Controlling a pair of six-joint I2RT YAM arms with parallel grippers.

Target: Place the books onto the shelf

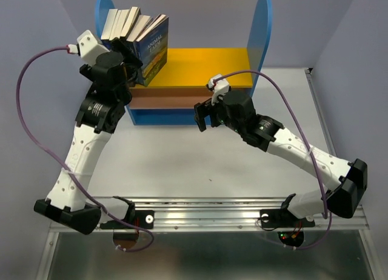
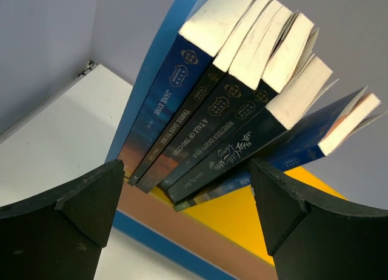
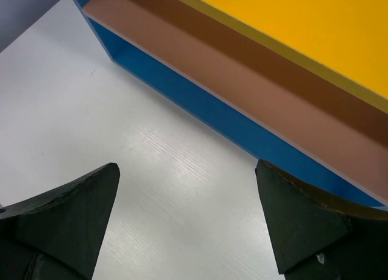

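Several books (image 1: 136, 34) stand on the yellow upper board (image 1: 203, 65) of the shelf, leaning left against its blue side panel (image 1: 104, 10). In the left wrist view their dark spines (image 2: 221, 113) fan out, the outermost blue one tilted most. My left gripper (image 1: 132, 65) hangs just in front of them, open, with nothing between its fingers (image 2: 79, 201). My right gripper (image 1: 204, 115) is open above the white table, in front of the shelf's blue base (image 3: 200, 107) and brown lower board (image 3: 254, 80).
The white table (image 1: 182, 165) runs from the shelf to a metal rail (image 1: 206, 210) at the near edge. The shelf's right blue panel (image 1: 264, 25) stands tall. Purple cables (image 1: 24, 110) loop out from both arms. Grey walls close in on both sides.
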